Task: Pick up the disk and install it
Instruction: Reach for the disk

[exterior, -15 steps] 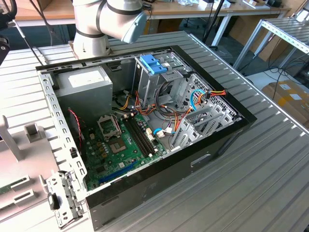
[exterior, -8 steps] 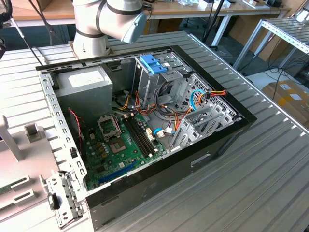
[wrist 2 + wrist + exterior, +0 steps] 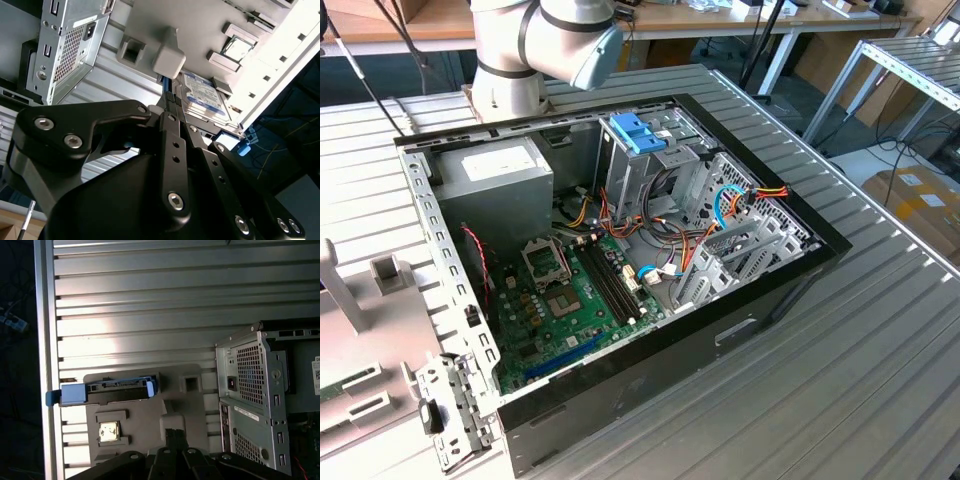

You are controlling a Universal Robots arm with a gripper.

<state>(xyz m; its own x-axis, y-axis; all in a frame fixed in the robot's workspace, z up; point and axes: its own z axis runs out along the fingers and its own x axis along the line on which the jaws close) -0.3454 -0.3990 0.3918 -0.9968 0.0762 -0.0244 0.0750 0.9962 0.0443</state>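
The disk (image 3: 117, 388) stands on edge in a grey holder (image 3: 145, 415) on the ribbed metal table (image 3: 150, 300). The gripper (image 3: 174, 433) hangs high over the holder, its fingers pressed together on nothing. Beside them, an open computer case (image 3: 760, 300) holds a circuit board (image 3: 570, 310), cables (image 3: 690, 250) and a drive cage (image 3: 650, 170).

Disk (image 3: 205, 95), flat rectangular drive, silver-black casing, white label with blue strip, blue plastic side pieces, standing on its long edge in grey holder (image 3: 145, 430) on ribbed desk (image 3: 175, 290).

Bright glare patch on the ribbed table (image 3: 85, 342), darkness beyond its edge.
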